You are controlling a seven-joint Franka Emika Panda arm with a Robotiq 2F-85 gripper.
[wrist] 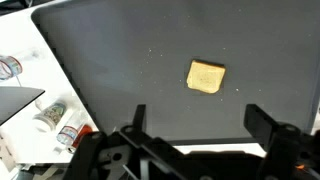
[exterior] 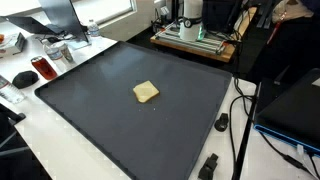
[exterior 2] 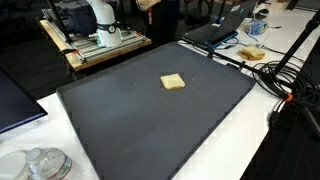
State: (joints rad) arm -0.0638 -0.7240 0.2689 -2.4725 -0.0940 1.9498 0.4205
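Bread slice (wrist: 206,76) lies flat near the ctr of the gray mat (wrist: 120,60), well off every edge & so open to reach from any side. Gripper (wrist: 199,112) hangs above the mat w/ jaws spread wide, holding nothing, bread in line between them.

Seen from my remote station: the arm (exterior: 191,12) is cut off by the top edge in both exterior views, which puts the gripper out of sight there. In the wrist view the gripper (wrist: 200,116) shows two spread fingers. Its body is cut off below and hides parts of the near edge of the mat (wrist: 110,60). The yellow slab (wrist: 206,77) looks like a slice of bread, and the bottles (wrist: 58,125) at left are blurred.
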